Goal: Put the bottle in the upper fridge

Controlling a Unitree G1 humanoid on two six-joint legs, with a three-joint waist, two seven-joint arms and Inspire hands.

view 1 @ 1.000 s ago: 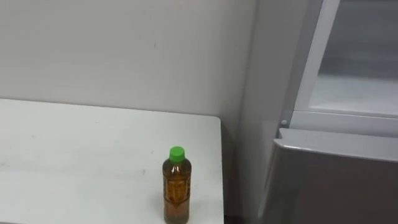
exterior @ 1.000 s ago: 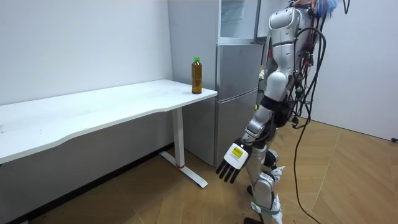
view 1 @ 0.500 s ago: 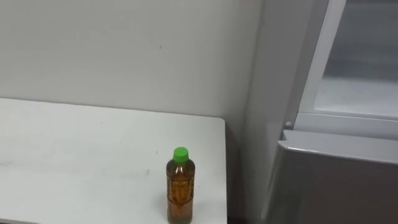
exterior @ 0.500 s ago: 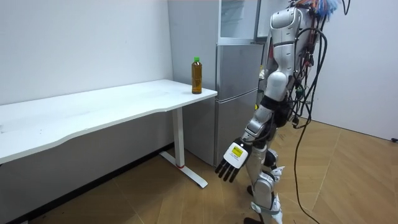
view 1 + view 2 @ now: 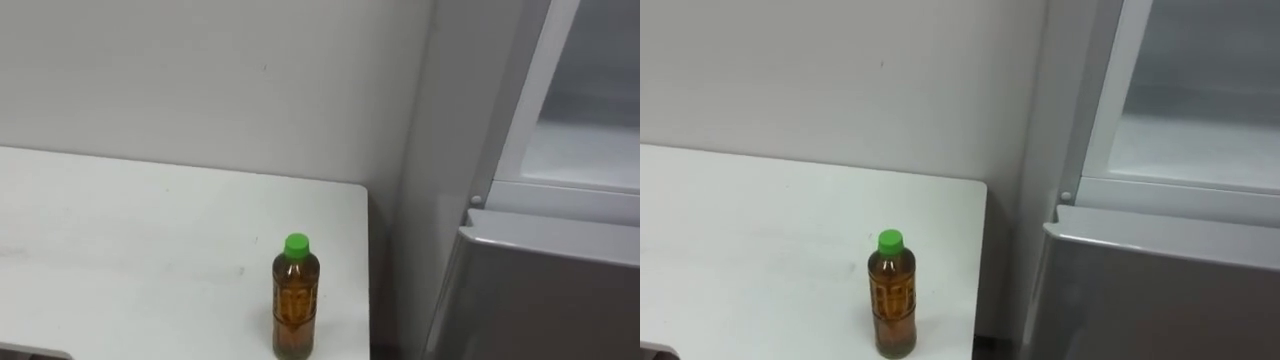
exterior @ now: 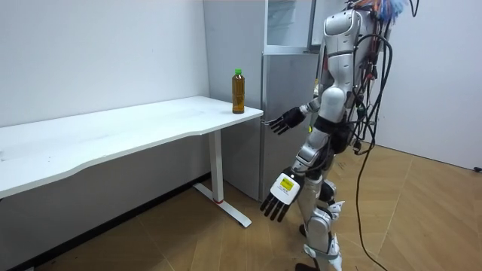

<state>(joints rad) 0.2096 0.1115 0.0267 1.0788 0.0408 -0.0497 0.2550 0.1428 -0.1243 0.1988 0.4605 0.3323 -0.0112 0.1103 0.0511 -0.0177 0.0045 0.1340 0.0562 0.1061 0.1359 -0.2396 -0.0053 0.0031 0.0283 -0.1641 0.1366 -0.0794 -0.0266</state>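
**Surfaces and finishes**

The bottle (image 5: 296, 300) is clear, glossy plastic with a matt green plastic cap (image 5: 296, 243). The tabletop (image 5: 140, 240) is smooth, matt white. The fridge (image 5: 545, 290) has a satin grey, metallic-looking skin. The floor (image 6: 188, 241) looks like wood boards.

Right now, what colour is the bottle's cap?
The cap is green, clearest in the left eye view.

Nothing legible anywhere. Print on the bottle (image 5: 296, 298) label (image 5: 292, 308) too small to read (same for the yellow tag (image 6: 283, 185) on the back of the low-hanging left hand (image 6: 279, 202)).
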